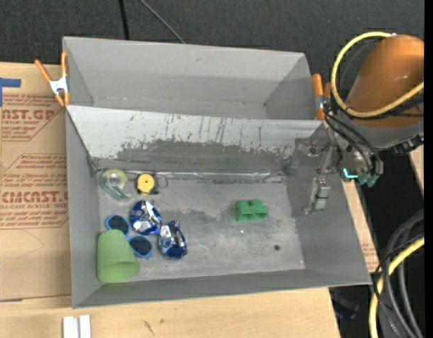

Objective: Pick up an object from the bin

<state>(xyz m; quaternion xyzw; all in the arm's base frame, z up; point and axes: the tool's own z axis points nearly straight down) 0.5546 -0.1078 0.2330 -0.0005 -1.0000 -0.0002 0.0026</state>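
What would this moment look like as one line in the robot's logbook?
gripper: at right wall of bin | nearest thing: small green block, mid-floor | held: nothing seen

Red print on the cardboard sheet (26, 153), at nine o'clock from the bin (202, 83), reads "CAST.GP" near its top and "CAST ACRYLIC" lower down. The smaller lines are illegible.

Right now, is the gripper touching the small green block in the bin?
Apart. The camera view shows bare bin floor between the gripper, at the right wall, and the green block.
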